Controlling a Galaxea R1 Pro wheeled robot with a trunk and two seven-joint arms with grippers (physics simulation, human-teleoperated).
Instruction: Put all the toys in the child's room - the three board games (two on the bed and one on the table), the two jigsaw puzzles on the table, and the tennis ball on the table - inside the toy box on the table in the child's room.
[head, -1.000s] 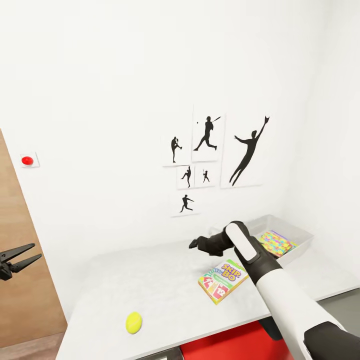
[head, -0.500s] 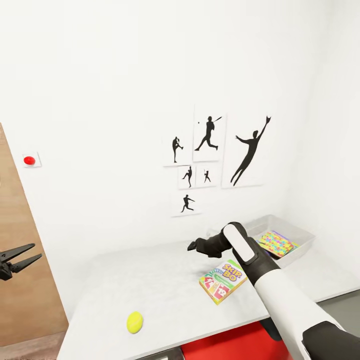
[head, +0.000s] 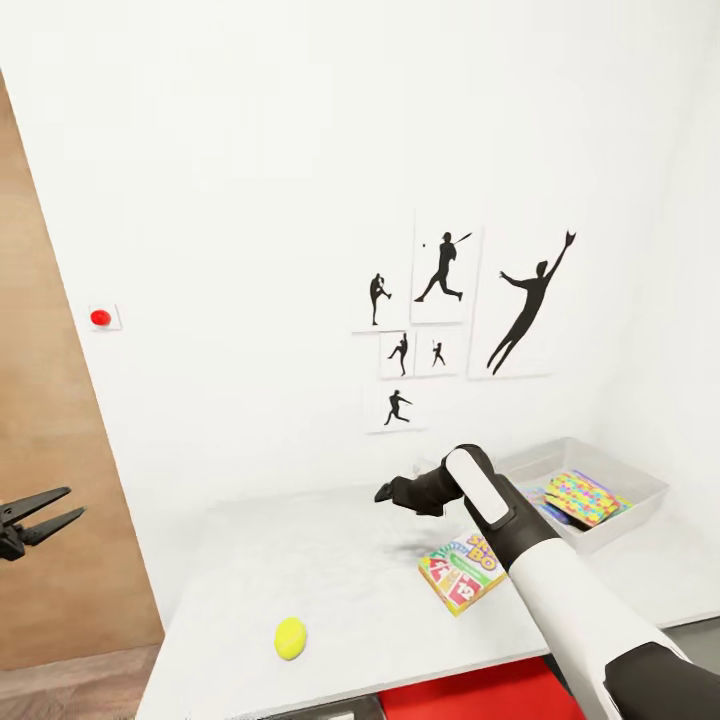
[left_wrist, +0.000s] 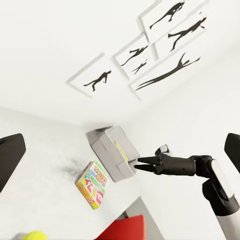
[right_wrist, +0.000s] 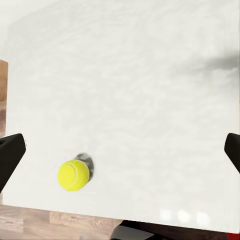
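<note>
While the right jaws (head: 383, 492) hang parted and empty over the bench (head: 330, 560), likely lining up on the tennis ball (head: 291, 638), the left jaws (head: 65, 505) wait spread aside.

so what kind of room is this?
Probably a child's bedroom or playroom: sports silhouette pictures on the white wall, a Skip-Bo game box and a tennis ball on the table.
</note>
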